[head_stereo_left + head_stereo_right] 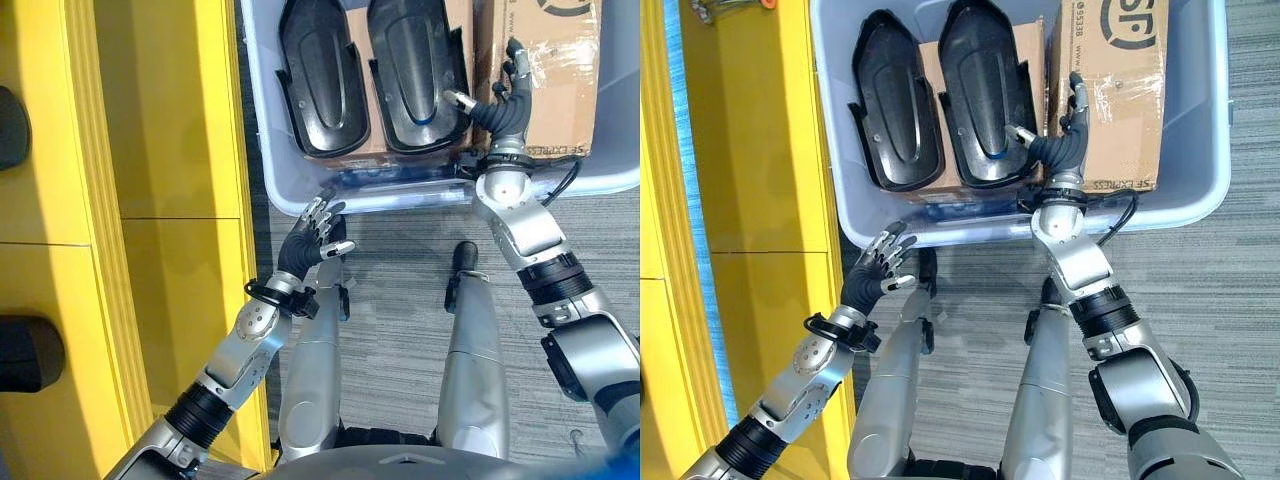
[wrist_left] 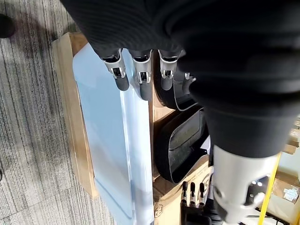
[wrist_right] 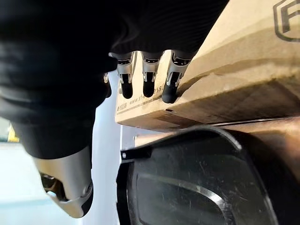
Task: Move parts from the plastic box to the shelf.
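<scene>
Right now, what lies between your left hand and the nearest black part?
In the left eye view, only the plastic box's near wall separates the open left hand from the black part.

Two black moulded parts [image 1: 365, 80] lie side by side in the pale plastic box [image 1: 262, 130]

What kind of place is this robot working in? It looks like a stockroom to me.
Probably a warehouse or factory parts area: a yellow shelf stands beside a pale plastic box holding black molded parts and cardboard boxes, on grey carpet.
</scene>
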{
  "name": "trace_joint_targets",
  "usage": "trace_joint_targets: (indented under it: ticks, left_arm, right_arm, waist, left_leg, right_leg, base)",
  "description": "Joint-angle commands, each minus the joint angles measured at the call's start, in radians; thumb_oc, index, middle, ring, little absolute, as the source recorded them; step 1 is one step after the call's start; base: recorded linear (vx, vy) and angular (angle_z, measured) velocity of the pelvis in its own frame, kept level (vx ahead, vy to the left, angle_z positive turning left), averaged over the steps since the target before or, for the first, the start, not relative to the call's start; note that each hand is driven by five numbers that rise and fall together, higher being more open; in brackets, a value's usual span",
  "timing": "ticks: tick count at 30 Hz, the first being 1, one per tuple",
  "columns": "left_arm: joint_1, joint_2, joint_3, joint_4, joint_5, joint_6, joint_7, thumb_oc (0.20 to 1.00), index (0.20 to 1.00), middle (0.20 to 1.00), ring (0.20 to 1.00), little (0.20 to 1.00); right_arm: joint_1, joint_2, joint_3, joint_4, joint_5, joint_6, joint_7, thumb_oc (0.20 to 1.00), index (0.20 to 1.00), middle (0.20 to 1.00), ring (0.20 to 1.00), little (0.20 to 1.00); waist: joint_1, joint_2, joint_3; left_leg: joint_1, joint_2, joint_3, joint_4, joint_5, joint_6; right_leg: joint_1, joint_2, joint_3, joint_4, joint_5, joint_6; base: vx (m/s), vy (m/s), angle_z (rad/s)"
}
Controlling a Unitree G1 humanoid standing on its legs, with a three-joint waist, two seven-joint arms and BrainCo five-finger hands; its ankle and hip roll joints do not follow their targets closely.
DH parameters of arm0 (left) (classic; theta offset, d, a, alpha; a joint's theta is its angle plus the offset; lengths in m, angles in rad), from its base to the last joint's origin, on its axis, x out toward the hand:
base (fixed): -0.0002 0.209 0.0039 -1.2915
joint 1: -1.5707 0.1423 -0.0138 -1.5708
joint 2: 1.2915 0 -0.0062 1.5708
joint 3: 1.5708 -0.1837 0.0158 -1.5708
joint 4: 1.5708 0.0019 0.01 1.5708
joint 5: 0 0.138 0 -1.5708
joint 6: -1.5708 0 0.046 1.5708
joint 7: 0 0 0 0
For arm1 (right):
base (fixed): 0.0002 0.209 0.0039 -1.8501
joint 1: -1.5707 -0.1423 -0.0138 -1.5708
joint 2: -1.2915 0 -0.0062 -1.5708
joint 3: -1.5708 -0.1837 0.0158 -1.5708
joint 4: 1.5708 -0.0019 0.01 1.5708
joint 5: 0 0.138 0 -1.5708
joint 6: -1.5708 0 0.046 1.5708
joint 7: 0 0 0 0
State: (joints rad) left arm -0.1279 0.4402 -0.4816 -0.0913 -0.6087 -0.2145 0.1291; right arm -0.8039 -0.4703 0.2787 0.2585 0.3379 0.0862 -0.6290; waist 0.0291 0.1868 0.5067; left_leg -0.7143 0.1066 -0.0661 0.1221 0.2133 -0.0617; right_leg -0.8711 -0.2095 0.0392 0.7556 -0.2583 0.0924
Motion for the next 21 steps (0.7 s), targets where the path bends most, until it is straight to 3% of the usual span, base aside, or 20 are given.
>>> trace_joint_targets:
  ticks: [1, 4, 6, 7, 10, 15, 21]
  left_arm:
    - [-0.01, 0.001, -0.025, -0.039, 0.006, -0.036, -0.015, 1.0, 1.0, 1.0, 1.0, 1.0]
    - [-0.007, 0.004, -0.025, -0.04, -0.003, -0.037, -0.019, 1.0, 1.0, 1.0, 1.0, 1.0]
    - [-0.01, 0.002, -0.026, -0.03, -0.005, -0.041, -0.024, 1.0, 1.0, 1.0, 1.0, 1.0]
    - [-0.014, -0.001, -0.026, -0.03, 0.003, -0.042, -0.025, 1.0, 1.0, 1.0, 1.0, 1.0]
    - [-0.025, -0.005, -0.034, -0.029, 0.001, -0.044, -0.018, 1.0, 1.0, 1.0, 1.0, 1.0]
    - [-0.04, -0.005, -0.057, -0.019, 0.0, -0.054, -0.002, 1.0, 1.0, 1.0, 1.0, 1.0]
    - [-0.058, 0.008, -0.102, -0.049, 0.005, -0.047, 0.043, 1.0, 1.0, 1.0, 1.0, 1.0]
  right_arm:
    - [-0.083, 0.004, -0.013, 0.093, 0.032, -0.038, 0.018, 1.0, 1.0, 1.0, 1.0, 1.0]
    - [-0.086, -0.012, -0.016, 0.124, -0.066, -0.071, 0.033, 1.0, 1.0, 1.0, 1.0, 1.0]
    - [-0.095, -0.01, -0.005, 0.118, -0.073, -0.021, 0.037, 1.0, 1.0, 1.0, 1.0, 1.0]
    - [-0.108, -0.004, 0.011, 0.135, -0.075, 0.023, -0.038, 1.0, 1.0, 1.0, 1.0, 1.0]
    - [-0.131, -0.013, -0.001, 0.24, -0.057, 0.057, -0.14, 1.0, 1.0, 1.0, 1.0, 1.0]
    - [-0.174, -0.058, -0.046, 0.418, -0.081, 0.046, -0.217, 1.0, 1.0, 1.0, 1.0, 1.0]
    - [-0.262, -0.21, -0.064, 0.602, -0.062, 0.008, -0.23, 1.0, 1.0, 1.0, 1.0, 1.0]
  waist:
    - [0.0, 0.044, 0.013]
    - [0.001, 0.052, 0.013]
    - [0.002, 0.052, 0.013]
    - [0.007, 0.052, 0.013]
    - [0.013, 0.056, 0.013]
    - [0.017, 0.061, 0.013]
    - [0.017, 0.065, 0.013]
  left_leg:
    - [0.005, -0.047, 0.025, 0.137, -0.201, 0.01]
    - [-0.001, -0.049, 0.028, 0.134, -0.198, 0.011]
    - [-0.004, -0.05, 0.027, 0.135, -0.197, 0.009]
    - [-0.01, -0.051, 0.026, 0.135, -0.195, 0.01]
    - [-0.016, -0.051, 0.027, 0.135, -0.196, 0.01]
    - [-0.019, -0.048, 0.03, 0.137, -0.202, 0.01]
    - [-0.02, -0.051, 0.035, 0.143, -0.211, 0.007]
  right_leg:
    - [0.06, 0.036, 0.016, -0.255, 0.134, -0.047]
    - [0.053, 0.034, 0.016, -0.255, 0.135, -0.047]
    - [0.05, 0.032, 0.015, -0.256, 0.138, -0.047]
    - [0.045, 0.032, 0.013, -0.255, 0.138, -0.048]
    - [0.044, 0.029, 0.007, -0.254, 0.136, -0.048]
    - [0.046, 0.022, -0.002, -0.259, 0.135, -0.046]
    - [0.052, 0.015, -0.015, -0.271, 0.137, -0.04]
  base:
    - [0.01, 0.018, 0.03]
    - [0.01, 0.01, -0.07]
    - [0.0, -0.005, -0.16]
    - [0.0, 0.0, 0.0]
    - [0.0, -0.01, 0.08]
    - [0.01, 0.001, 0.08]
    - [0.01, 0.008, 0.07]
